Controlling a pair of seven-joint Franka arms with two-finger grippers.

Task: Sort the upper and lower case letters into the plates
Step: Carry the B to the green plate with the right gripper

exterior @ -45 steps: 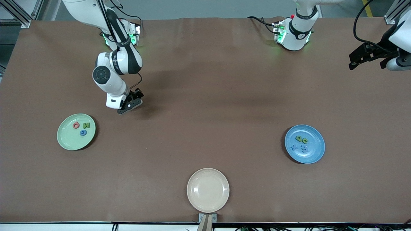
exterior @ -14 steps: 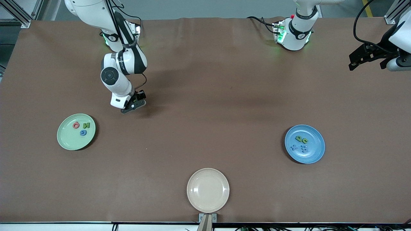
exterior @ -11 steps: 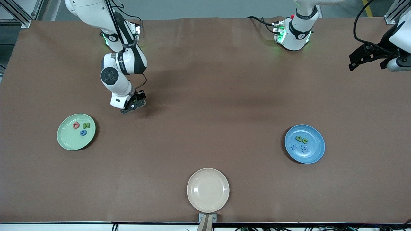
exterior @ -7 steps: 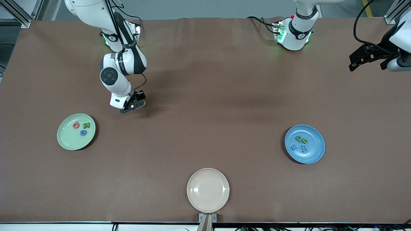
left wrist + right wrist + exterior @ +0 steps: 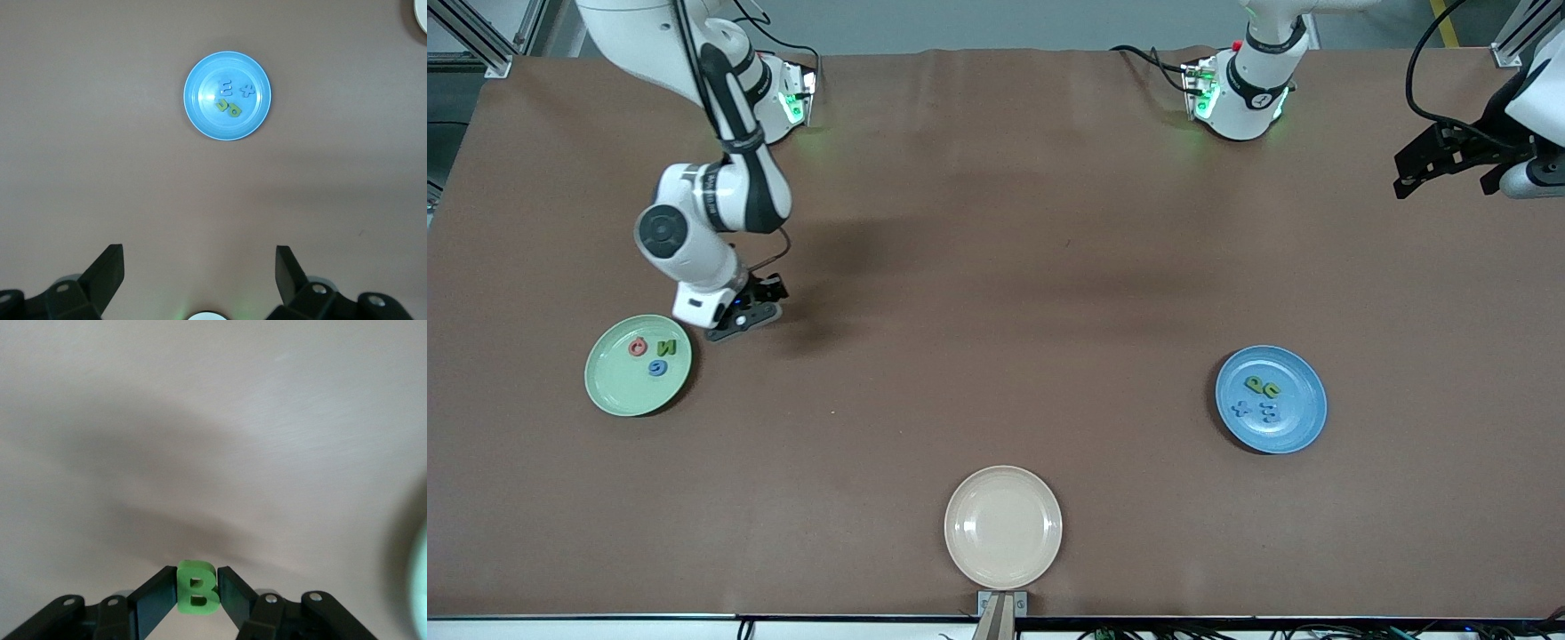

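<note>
My right gripper [image 5: 738, 322] is shut on a green letter B [image 5: 197, 587] and holds it over the bare table just beside the pale green plate [image 5: 609, 391]. That plate holds a red letter [image 5: 638, 347], a green N [image 5: 666, 348] and a blue letter [image 5: 657, 367]. The blue plate [image 5: 1294, 436] toward the left arm's end holds two green letters [image 5: 1263, 387] and two blue letters [image 5: 1256, 410]; it also shows in the left wrist view [image 5: 200, 120]. My left gripper [image 5: 1440, 164] is open and empty, waiting high at the table's edge.
An empty cream-beige plate [image 5: 1003, 527] sits at the table's edge nearest the front camera, midway between the two other plates. A bracket [image 5: 1000, 609] is clamped to that edge just below it. The two arm bases stand along the top edge.
My right gripper has moved with the green B toward the pale green plate and now hangs close to its rim. The left arm has not moved.
</note>
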